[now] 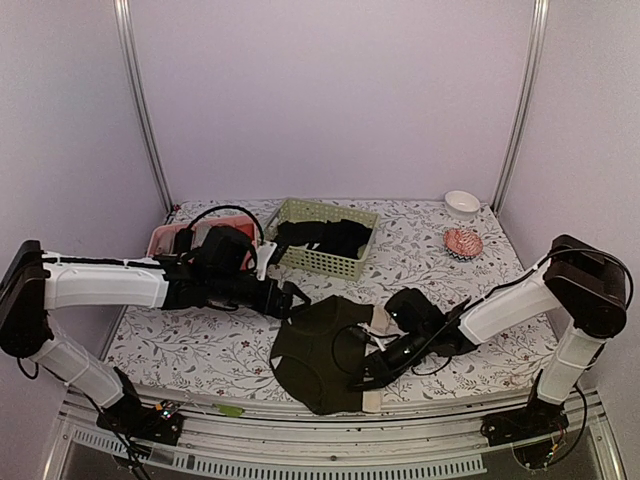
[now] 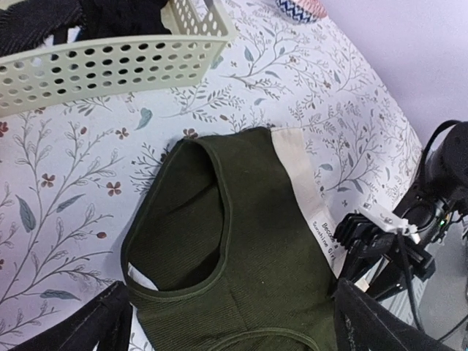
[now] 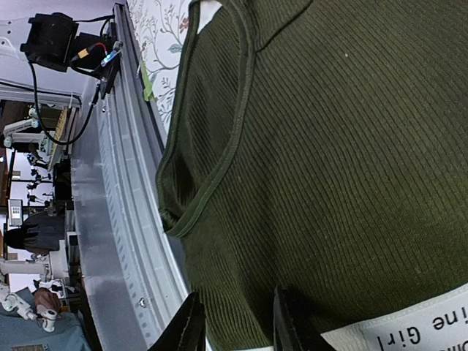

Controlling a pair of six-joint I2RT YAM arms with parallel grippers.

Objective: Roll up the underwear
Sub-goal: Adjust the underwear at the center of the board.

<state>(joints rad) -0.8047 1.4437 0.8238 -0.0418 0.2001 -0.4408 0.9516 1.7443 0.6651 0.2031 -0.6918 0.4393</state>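
The underwear lies spread flat on the floral table near the front edge. It looks dark olive, with a cream waistband along its right side. In the left wrist view the underwear fills the middle, with a printed waistband. My left gripper hovers at its far left edge, jaws wide open and empty. My right gripper is low at the waistband's near end. Its fingers stand apart, straddling the ribbed cloth next to the waistband.
A pale green perforated basket holds black garments behind the underwear. A pink bin stands at the back left. A white bowl and a red patterned item are at the back right. The metal front rail runs right beside the cloth.
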